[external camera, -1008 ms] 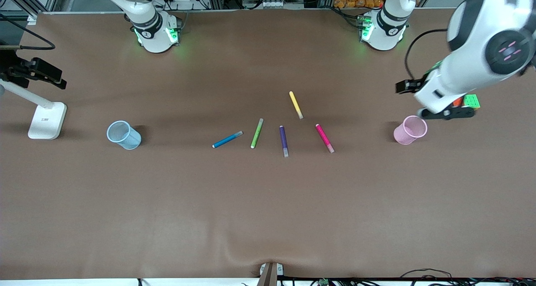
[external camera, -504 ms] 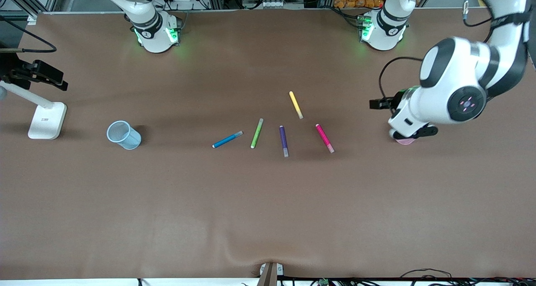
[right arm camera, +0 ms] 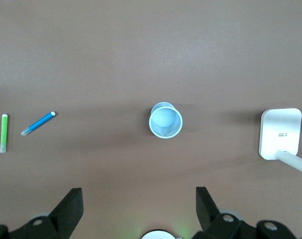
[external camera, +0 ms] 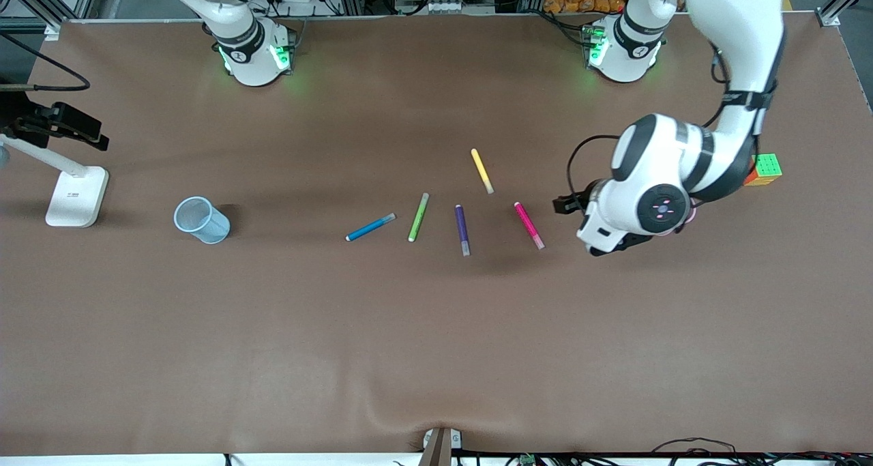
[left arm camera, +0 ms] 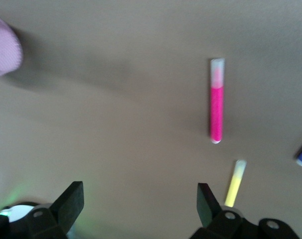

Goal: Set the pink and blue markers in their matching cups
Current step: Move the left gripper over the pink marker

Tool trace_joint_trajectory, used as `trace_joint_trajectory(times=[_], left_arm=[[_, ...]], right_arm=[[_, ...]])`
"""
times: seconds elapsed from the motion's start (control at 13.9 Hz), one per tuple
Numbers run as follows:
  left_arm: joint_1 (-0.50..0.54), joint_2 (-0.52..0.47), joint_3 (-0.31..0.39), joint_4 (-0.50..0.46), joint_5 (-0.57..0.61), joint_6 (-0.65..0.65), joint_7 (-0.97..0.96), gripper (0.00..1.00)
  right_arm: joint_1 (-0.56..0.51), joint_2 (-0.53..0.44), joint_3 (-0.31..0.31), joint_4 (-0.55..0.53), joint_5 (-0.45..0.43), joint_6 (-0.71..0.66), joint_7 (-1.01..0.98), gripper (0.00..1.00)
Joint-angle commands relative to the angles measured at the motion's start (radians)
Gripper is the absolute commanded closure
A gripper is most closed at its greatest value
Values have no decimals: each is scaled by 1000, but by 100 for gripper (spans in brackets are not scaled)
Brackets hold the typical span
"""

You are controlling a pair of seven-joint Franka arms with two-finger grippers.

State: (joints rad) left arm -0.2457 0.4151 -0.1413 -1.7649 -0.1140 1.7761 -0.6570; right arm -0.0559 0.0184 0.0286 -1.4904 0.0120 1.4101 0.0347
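Pink marker (external camera: 528, 225) lying flat on bench (external camera: 436, 329), beside purple marker (external camera: 462, 229), untouched. Left tool (left arm camera: 141, 199) hovering between pink marker and pink cup (left arm camera: 4, 47), fingers spread wide, empty. Blue marker (external camera: 370, 227) lying near green marker (external camera: 418, 217); blue cup (external camera: 201, 220) standing toward right arm's end. Right tool (right arm camera: 138, 204) waiting high over blue cup, fingers apart. Step in hand, likely: reaching for pink marker. Next move calling for centring over it, then descending.
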Motion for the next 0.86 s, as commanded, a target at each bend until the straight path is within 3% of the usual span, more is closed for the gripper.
trace_joint_trajectory(times=[0.0,0.36,0.5,0.79], left_arm=[[0,49,5,18,-76,58,-33,0],[5,141,5,62,-93,164,-36,0],[-3,195,5,108,-113,167,-53,11],[-4,254,5,130,-116,196,-67,29]], right_arm=[[-5,8,2,-1,-4,0,-4,0],[-10,23,2,-14,-6,-2,-12,0],[-4,101,5,10,-13,-14,-7,0],[-2,100,5,15,-12,-16,-10,0]])
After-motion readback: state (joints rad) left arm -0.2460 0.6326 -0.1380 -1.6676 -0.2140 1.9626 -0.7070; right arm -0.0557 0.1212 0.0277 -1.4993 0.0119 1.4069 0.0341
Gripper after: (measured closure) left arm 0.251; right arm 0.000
